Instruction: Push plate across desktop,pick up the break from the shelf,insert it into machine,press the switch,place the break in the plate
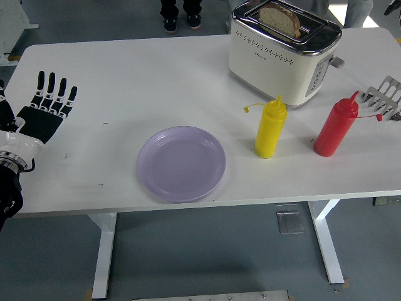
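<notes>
The white table (125, 75) fills most of the frame, its near edge running along the lower third and its legs showing below.

At the upper right of the frame stands the cream toaster (283, 51) with a chrome top. A slice of bread (280, 19) sits upright in one of its slots, the top half sticking out above the rim (the lever knob shows on the toaster's right end).

Low in the centre of the frame lies the lilac plate (182, 163), empty, close to the table's near edge and well apart from the toaster.

At the left edge of the frame the left hand (42, 113) is held above the table, its black fingers stretched out straight and slightly spread, pointing toward the top of the frame; it grasps nothing and is well apart from the plate.

Right of the plate stands the yellow squeeze bottle (270, 127), upright, its cap hanging off to the left of the nozzle. Farther right stands the red squeeze bottle (336, 128), also upright, with the toaster behind the two.

At the right edge of the frame, just beside the red bottle, part of a metal rack (385, 99) shows; the rest is cut off.

At the top centre of the frame, beyond the table, a person's dark shoes (181, 21) stand on the floor.
</notes>
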Robot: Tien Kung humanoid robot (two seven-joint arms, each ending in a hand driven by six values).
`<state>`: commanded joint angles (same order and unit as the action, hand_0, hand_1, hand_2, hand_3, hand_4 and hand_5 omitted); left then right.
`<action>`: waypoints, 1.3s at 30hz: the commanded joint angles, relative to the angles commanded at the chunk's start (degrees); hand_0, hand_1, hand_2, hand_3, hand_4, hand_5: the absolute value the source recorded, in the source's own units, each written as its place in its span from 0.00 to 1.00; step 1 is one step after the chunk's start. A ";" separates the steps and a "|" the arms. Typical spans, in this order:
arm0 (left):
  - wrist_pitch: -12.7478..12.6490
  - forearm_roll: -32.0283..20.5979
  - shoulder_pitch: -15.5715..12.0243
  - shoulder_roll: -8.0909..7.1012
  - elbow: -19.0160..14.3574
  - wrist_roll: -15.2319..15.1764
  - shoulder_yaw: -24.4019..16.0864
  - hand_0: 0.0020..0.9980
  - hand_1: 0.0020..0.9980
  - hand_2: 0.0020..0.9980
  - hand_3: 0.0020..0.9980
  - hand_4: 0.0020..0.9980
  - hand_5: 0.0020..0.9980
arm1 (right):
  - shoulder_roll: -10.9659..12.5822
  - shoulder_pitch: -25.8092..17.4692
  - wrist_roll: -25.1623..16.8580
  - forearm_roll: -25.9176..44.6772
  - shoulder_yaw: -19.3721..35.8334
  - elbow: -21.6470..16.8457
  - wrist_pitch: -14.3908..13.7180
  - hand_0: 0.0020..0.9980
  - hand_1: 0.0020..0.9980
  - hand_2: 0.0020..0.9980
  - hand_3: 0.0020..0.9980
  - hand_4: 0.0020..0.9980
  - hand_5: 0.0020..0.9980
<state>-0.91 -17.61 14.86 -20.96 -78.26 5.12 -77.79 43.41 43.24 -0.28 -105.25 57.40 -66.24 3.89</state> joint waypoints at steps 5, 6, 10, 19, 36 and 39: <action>-0.28 3.13 0.29 0.18 -0.11 -0.82 0.25 0.80 0.75 0.71 0.70 0.82 1.00 | -2.97 0.15 -3.36 -2.21 -2.85 3.78 -2.92 0.48 0.48 0.64 0.53 0.00 0.00; -0.32 3.50 0.33 0.22 -0.07 -0.94 0.32 0.80 0.75 0.71 0.70 0.82 1.00 | -3.42 0.22 -3.81 -2.48 -3.36 4.41 -3.35 0.48 0.48 0.64 0.53 0.00 0.00; -0.41 4.79 0.42 0.32 0.20 -1.38 0.59 0.80 0.75 0.71 0.70 0.82 1.00 | -5.22 0.59 -5.21 -2.81 -5.84 6.82 -4.74 0.49 0.48 0.65 0.53 0.00 0.00; -0.35 5.18 0.59 0.46 0.89 -1.53 1.09 0.80 0.75 0.71 0.70 0.82 1.00 | -8.21 2.58 -6.51 -2.47 -10.82 10.85 -6.60 0.49 0.48 0.64 0.53 0.00 0.00; -0.28 4.70 0.53 0.45 1.05 -1.64 1.55 0.80 0.75 0.71 0.70 0.82 1.00 | -10.19 3.91 -7.35 -1.38 -14.78 14.90 -8.62 0.49 0.48 0.63 0.53 0.00 0.00; -0.27 4.62 0.49 0.45 1.12 -1.69 1.61 0.80 0.75 0.71 0.70 0.82 1.00 | -10.28 3.93 -7.59 -0.98 -15.28 15.46 -8.98 0.49 0.47 0.62 0.53 0.00 0.00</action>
<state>-1.18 -12.99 15.35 -20.51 -77.14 3.42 -76.18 33.13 47.17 -7.87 -106.22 42.12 -50.78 -5.09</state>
